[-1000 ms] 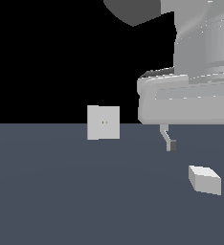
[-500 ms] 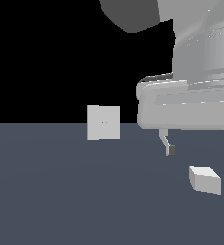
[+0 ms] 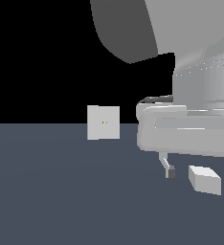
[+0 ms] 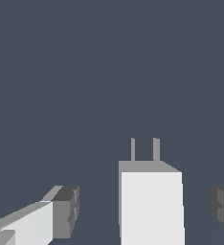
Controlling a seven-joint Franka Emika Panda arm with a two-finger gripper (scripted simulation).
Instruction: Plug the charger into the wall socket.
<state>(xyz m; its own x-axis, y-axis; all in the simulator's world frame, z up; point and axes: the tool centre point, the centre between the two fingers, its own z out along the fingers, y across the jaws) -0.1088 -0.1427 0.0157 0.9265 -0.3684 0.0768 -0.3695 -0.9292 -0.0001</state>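
Compared with a second ago, we are seeing our arm sitting lower over the bench (image 3: 61, 191), the charger (image 3: 205, 179) and wall socket (image 3: 103, 122) unmoved. Our fingers (image 4: 66, 211) are standing released, spread on either side of the charger (image 4: 151, 206) without touching it. The charger is lying on the bench toward the exterior view's right, well apart from the upright wall socket, its two prongs showing in the wrist view.
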